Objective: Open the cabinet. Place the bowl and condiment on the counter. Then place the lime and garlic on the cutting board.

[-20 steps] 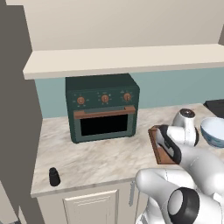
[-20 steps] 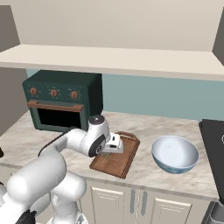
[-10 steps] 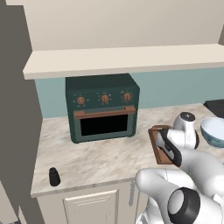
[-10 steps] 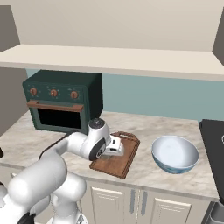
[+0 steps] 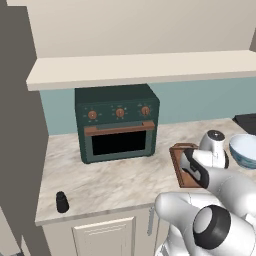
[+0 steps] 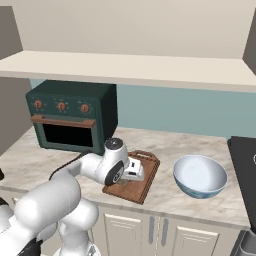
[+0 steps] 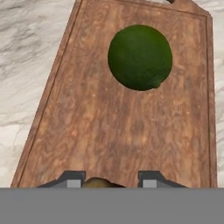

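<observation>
My gripper (image 7: 111, 178) hangs low over the brown cutting board (image 7: 109, 127), shut on the tan garlic (image 7: 98, 183), which peeks out between the fingertips. The dark green lime (image 7: 140, 57) lies on the board farther along, toward its handle end. In the right base view the gripper (image 6: 136, 170) sits over the cutting board (image 6: 142, 186), with the white and blue bowl (image 6: 200, 176) on the counter (image 6: 165, 145) to its right. The small black condiment (image 5: 62, 202) stands near the counter's front left edge.
A dark green toaster oven (image 5: 118, 122) stands at the back of the counter, left of the board. The cabinet's cream bottom shelf (image 5: 145, 67) runs overhead. A black stove edge (image 6: 245, 165) borders the counter on the right.
The hand has eased slightly lower and rightward over the cutting board, still holding the garlic. The bowl, the condiment and the oven have stayed where they were.
</observation>
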Controlling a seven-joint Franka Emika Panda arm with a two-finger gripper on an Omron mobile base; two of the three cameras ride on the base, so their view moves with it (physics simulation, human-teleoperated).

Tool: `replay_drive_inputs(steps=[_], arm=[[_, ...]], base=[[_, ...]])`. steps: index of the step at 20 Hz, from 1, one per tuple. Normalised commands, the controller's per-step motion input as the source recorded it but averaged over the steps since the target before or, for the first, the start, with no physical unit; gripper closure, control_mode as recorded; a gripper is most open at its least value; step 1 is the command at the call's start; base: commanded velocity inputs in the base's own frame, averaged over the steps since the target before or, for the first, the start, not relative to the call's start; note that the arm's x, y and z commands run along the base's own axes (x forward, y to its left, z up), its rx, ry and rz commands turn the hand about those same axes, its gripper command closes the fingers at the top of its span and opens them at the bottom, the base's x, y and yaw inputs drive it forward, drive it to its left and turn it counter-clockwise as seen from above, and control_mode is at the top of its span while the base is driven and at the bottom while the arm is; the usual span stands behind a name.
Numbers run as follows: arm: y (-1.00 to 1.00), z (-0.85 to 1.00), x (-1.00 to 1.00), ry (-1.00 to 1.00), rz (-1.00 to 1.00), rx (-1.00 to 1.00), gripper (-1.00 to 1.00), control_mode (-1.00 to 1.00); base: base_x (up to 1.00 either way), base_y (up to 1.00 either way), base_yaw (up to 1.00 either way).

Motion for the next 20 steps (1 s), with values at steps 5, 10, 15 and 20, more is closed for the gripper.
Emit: replay_drive_inputs(steps=[5, 10, 15, 20], arm=[[-0.01, -0.13, 0.00, 0.00, -0.01, 0.00, 1.00, -1.00], [0.00, -0.10, 0.00, 0.00, -0.01, 0.00, 1.00, -1.00], [0.00, -0.10, 0.00, 0.00, -0.01, 0.00, 1.00, -1.00], [0.00, -0.18, 0.00, 0.00, -0.01, 0.00, 1.00, -1.00]], base=[[0.00, 0.00, 0.00], [0.00, 0.00, 0.00], [0.00, 0.00, 0.00], [0.00, 0.00, 0.00]])
